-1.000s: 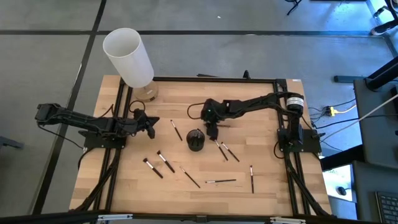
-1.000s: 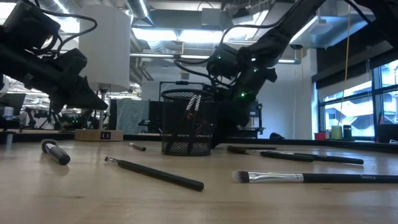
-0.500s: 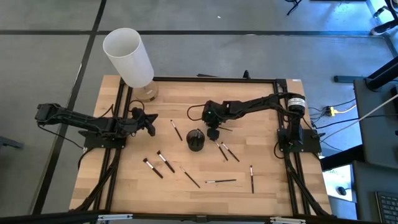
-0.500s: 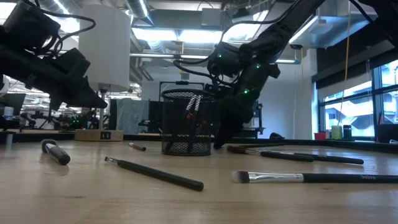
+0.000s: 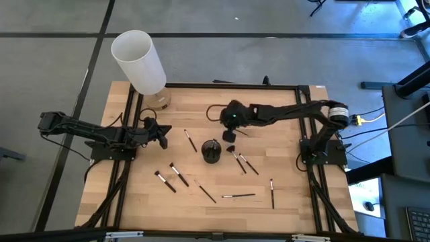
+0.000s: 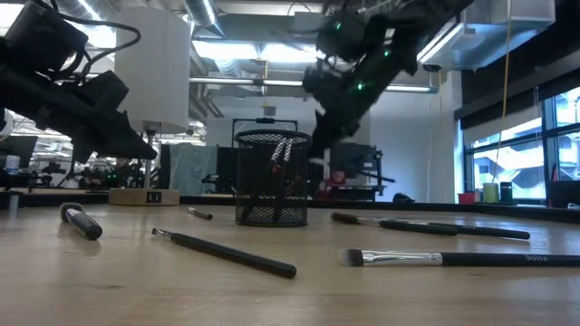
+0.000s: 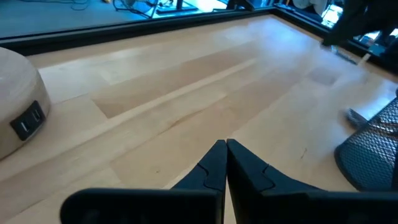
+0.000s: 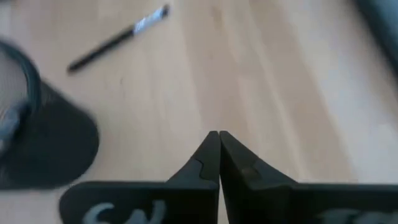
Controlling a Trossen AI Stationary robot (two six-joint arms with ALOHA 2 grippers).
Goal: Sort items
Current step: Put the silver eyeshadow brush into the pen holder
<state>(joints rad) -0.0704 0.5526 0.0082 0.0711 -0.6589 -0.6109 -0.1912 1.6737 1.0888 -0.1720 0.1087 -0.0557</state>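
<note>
Several thin makeup brushes lie flat on the wooden table: one (image 5: 190, 140) left of the black mesh cup (image 5: 211, 151), two (image 5: 242, 162) right of it, others (image 5: 179, 174) (image 5: 238, 195) (image 5: 272, 193) nearer the front. The cup stands upright with a few brushes (image 6: 283, 149) in it. My right gripper (image 5: 230, 135) is shut and empty, up in the air just beyond the cup's far right side; its wrist view (image 8: 217, 140) looks down on the cup (image 8: 37, 130) and one brush (image 8: 118, 38). My left gripper (image 5: 165, 132) (image 7: 225, 149) is shut and empty, low over the table's left part.
A tall white cylinder (image 5: 138, 60) on a round wooden base (image 5: 160, 99) stands at the far left corner. A black frame (image 5: 306, 134) runs along the table's sides. A brush lies between my left gripper and the cup.
My right gripper has risen from low beside the cup's right side to about the height of the cup's rim, drifting slightly toward the far edge. The cup and the brushes on the table have stayed where they were.
</note>
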